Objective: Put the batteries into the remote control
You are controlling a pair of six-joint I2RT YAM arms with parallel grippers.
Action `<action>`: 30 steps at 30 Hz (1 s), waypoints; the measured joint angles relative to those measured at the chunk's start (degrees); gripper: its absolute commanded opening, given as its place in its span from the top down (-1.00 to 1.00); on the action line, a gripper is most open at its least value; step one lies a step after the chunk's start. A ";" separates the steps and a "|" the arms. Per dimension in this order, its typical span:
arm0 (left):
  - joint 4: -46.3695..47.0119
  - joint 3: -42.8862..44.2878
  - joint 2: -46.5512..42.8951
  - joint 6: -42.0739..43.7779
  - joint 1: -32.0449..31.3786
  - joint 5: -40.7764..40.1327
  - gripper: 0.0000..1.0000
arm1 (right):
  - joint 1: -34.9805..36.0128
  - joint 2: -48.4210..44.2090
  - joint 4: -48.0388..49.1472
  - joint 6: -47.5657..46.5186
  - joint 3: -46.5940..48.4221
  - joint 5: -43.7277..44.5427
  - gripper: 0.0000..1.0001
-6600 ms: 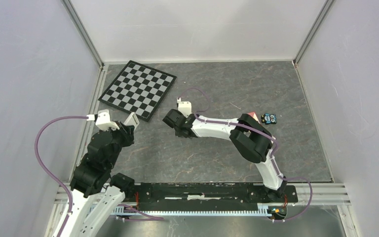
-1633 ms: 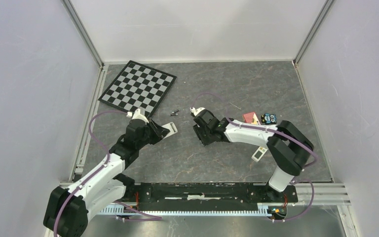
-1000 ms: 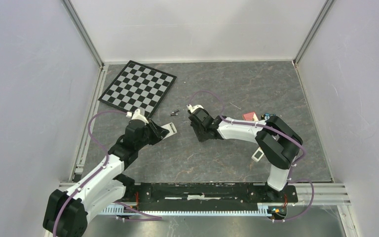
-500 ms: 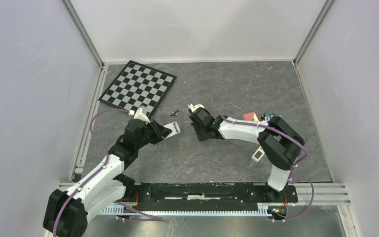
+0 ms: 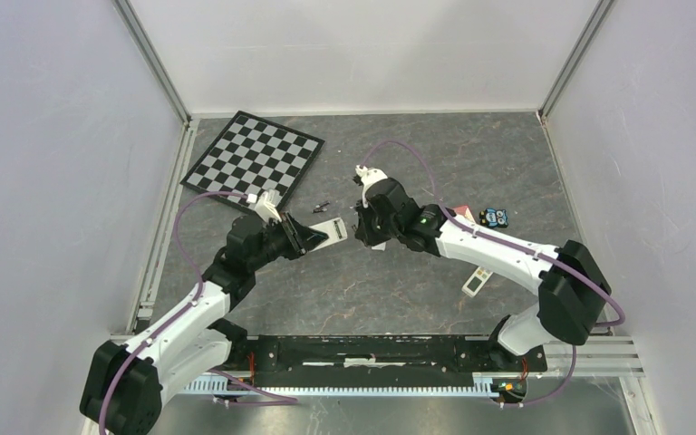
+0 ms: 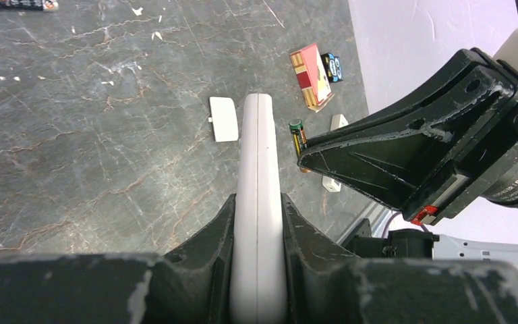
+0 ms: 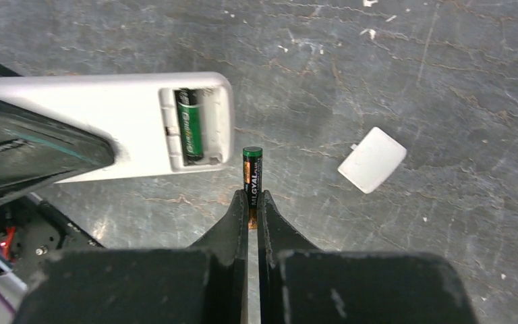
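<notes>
Pinching a battery [image 7: 252,169] — right tool [image 7: 249,200] — beside the open remote control [image 7: 94,121]

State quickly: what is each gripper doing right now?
Left gripper: closed on the remote.
Right gripper: closed on a battery.

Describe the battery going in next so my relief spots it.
Right of the checkerboard, the right gripper pinches the battery by its orange end, beside the white remote control. Its neighbour already sits in the compartment; this one is outside.
</notes>
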 measured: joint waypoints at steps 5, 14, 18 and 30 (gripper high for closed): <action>0.81 -0.04 -0.09 0.00 0.00 1.01 0.96 | 0.00 0.00 -0.09 0.76 1.40 -2.56 0.91; 1.99 -0.04 -0.09 -0.04 0.00 2.36 0.96 | 0.00 0.28 0.09 1.05 2.43 -5.46 0.87; 2.64 -0.17 -0.09 -0.11 0.00 3.02 0.96 | 0.00 0.98 0.09 1.07 2.64 -5.97 0.85; 3.58 -0.68 -0.04 -0.66 0.00 4.57 0.96 | -0.04 2.27 0.31 1.53 3.26 -5.92 0.70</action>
